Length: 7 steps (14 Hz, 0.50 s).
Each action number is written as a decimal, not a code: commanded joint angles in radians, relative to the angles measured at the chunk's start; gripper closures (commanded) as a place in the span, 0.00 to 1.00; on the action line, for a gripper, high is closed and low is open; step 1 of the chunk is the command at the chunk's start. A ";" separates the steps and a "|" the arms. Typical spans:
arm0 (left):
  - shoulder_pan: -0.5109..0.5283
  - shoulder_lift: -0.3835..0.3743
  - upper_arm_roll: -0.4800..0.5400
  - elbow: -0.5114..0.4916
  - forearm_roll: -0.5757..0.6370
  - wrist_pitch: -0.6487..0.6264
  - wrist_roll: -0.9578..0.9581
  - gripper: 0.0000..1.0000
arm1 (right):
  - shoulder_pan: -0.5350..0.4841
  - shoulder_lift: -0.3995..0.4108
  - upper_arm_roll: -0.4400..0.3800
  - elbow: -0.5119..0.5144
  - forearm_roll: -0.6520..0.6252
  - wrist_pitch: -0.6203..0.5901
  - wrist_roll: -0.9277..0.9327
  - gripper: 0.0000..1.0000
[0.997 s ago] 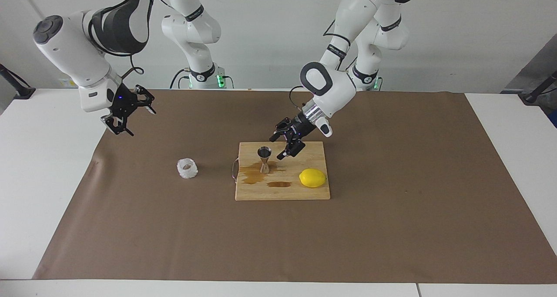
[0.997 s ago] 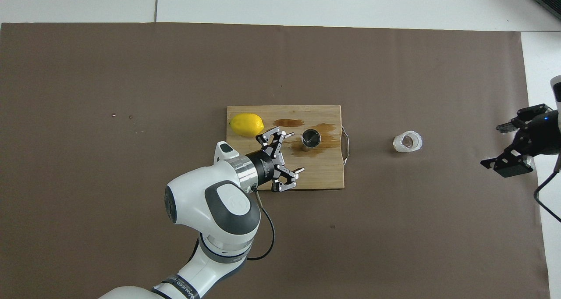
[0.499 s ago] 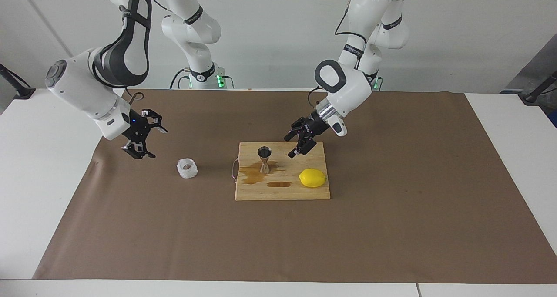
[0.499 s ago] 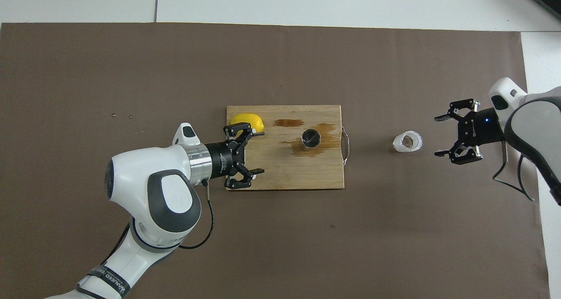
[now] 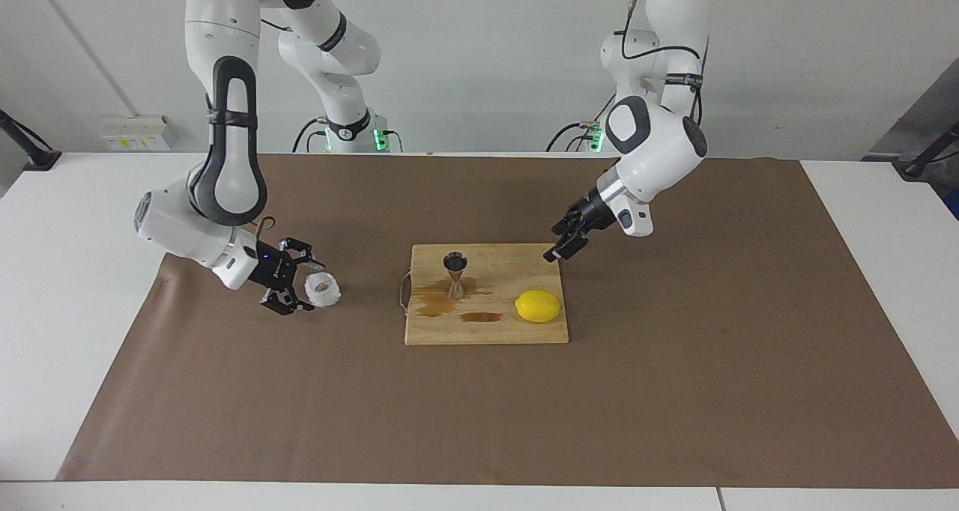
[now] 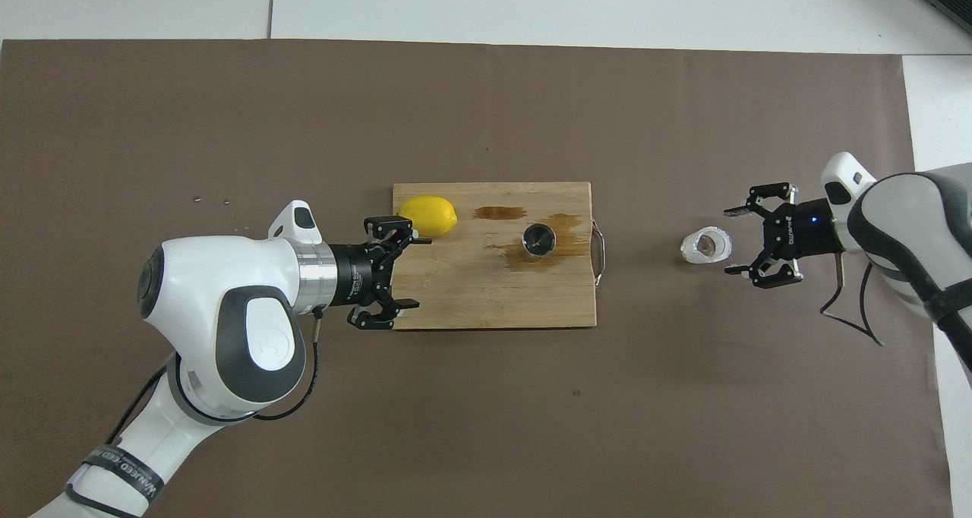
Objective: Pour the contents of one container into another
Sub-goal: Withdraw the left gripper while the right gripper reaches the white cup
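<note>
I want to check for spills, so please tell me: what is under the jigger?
The steel jigger stands upright on the wooden cutting board, in a brown wet stain that spreads around its base. The board directly under the base is covered.

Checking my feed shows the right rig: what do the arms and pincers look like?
Both arms are glossy white with rounded dark grey joint covers and black bands with white lettering. The left has a silver wrist collar, and they end in a black, open-framed left pincer and right pincer, the right showing a small blue light. Thin black cables loop beside each wrist.
</note>
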<state>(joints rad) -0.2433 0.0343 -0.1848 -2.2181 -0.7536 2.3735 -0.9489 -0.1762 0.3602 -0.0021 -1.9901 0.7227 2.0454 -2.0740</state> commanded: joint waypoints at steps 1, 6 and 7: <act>0.062 -0.042 -0.004 0.023 0.182 -0.100 -0.022 0.00 | -0.005 0.006 0.008 0.001 0.027 0.004 -0.032 0.00; 0.194 -0.050 -0.005 0.158 0.469 -0.295 0.025 0.00 | 0.012 0.014 0.010 -0.010 0.066 0.024 -0.038 0.00; 0.219 -0.062 -0.005 0.179 0.490 -0.330 0.083 0.00 | 0.012 0.014 0.011 -0.018 0.066 0.035 -0.040 0.00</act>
<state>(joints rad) -0.0654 -0.0089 -0.1816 -2.0749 -0.3193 2.1120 -0.9270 -0.1597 0.3693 0.0033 -1.9917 0.7588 2.0505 -2.0782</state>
